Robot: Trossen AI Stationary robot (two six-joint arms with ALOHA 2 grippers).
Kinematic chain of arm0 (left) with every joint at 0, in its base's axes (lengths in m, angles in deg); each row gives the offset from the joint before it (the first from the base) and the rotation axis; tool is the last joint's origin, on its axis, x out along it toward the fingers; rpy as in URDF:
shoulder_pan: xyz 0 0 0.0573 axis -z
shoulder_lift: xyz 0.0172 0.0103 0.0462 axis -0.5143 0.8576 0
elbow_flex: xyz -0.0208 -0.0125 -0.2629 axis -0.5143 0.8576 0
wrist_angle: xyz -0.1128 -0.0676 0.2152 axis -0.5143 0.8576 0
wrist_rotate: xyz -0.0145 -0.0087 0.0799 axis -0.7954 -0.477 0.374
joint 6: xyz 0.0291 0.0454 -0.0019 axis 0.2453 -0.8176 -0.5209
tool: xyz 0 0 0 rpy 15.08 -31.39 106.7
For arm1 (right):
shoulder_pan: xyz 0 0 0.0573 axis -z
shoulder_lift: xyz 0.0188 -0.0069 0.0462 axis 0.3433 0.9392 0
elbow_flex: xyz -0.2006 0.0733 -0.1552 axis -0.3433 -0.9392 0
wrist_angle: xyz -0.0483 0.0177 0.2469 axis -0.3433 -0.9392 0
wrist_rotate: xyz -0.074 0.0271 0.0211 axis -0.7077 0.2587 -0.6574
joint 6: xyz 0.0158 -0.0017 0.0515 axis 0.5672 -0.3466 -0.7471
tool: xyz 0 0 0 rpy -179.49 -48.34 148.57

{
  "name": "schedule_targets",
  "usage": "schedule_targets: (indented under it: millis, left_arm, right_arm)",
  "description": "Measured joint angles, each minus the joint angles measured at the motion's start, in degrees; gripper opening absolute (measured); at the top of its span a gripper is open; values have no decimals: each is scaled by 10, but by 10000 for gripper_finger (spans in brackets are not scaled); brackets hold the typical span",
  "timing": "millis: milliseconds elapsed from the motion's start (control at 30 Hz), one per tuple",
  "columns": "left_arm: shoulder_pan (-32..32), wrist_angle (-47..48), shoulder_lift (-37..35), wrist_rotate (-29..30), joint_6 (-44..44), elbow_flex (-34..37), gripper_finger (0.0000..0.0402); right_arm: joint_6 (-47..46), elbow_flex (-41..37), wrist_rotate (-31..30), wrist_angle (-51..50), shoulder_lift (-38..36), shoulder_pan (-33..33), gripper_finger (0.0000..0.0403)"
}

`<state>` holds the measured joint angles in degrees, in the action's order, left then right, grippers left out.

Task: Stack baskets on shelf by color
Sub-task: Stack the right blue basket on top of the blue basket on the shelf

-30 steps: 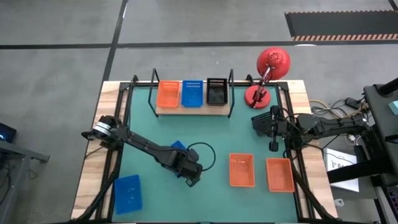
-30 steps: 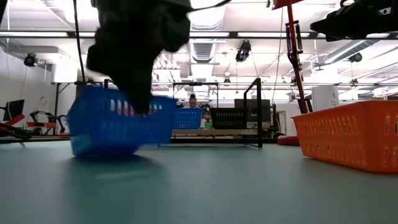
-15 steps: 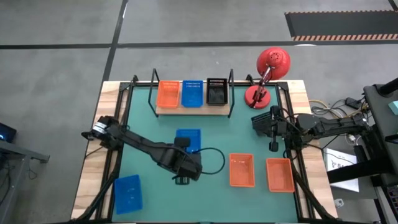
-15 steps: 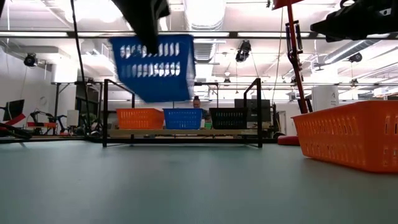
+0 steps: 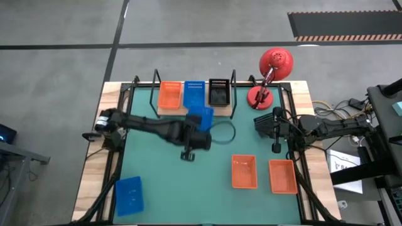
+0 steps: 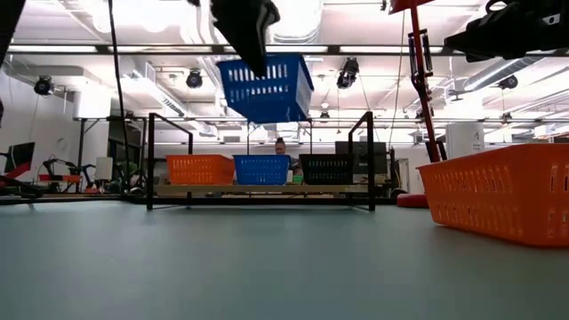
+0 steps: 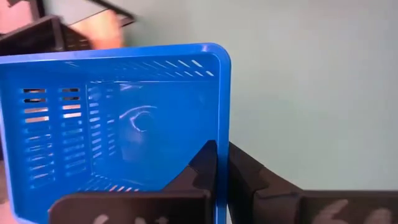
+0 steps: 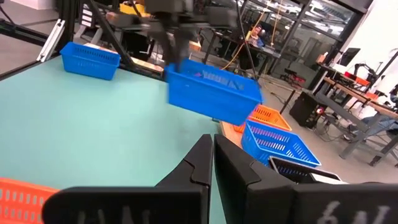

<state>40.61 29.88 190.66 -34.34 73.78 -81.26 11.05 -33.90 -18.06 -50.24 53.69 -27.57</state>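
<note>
My left gripper [image 7: 222, 152] is shut on a blue mesh basket [image 5: 201, 117] and holds it in the air just in front of the shelf [image 5: 164, 111]. In the low view the basket [image 6: 267, 87] hangs above the shelf [image 6: 267, 188]. On the wooden shelf stand an orange basket [image 5: 169, 94], a blue one [image 5: 193, 94] and a black one [image 5: 218, 92]. On the mat rest another blue basket [image 5: 129, 194] and two orange ones [image 5: 244, 171] [image 5: 282, 176]. My right gripper [image 5: 275, 147] waits shut at the table's right side. My left gripper pinches one side wall of the blue basket at its rim [image 7: 222, 118], with one finger [image 7: 200, 168] inside the basket and the other [image 7: 249, 171] outside. It comes from above, pointing down. The basket is lifted clear, opening up, slightly tilted below the fingers.
A red desk lamp [image 5: 270, 69] stands at the far right corner beside the shelf. Black wire uprights [image 5: 233, 94] rise at the shelf's ends. A black cable loop [image 5: 225, 133] hangs by the left arm. Bare green mat lies in the middle [image 5: 169, 182].
My left gripper has risen from mat level and moved toward the far edge and slightly right, up to the shelf's front. The blue basket it holds went from just above the mat to lifted well clear, now higher than the shelf's baskets.
</note>
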Motion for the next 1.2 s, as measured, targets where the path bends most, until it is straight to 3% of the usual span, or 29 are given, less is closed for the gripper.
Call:
schedule_targets:
  millis: [300, 667, 867, 1200]
  left_arm:
    - [-132, -55, -29, -10, -148, 8, 0]
    - [-280, -177, -30, -151, -255, 64, 0]
    - [-315, -185, -30, -154, -266, 90, 0]
    - [-319, -187, -30, -154, -255, 105, 0]
  right_arm:
    - [0, 0, 0, -1, 0, 0, 9]
    - [0, 0, 0, -5, 1, 0, 9]
    - [0, 0, 0, -6, 1, 0, 9]
    - [11, 0, -1, -6, 1, 0, 9]
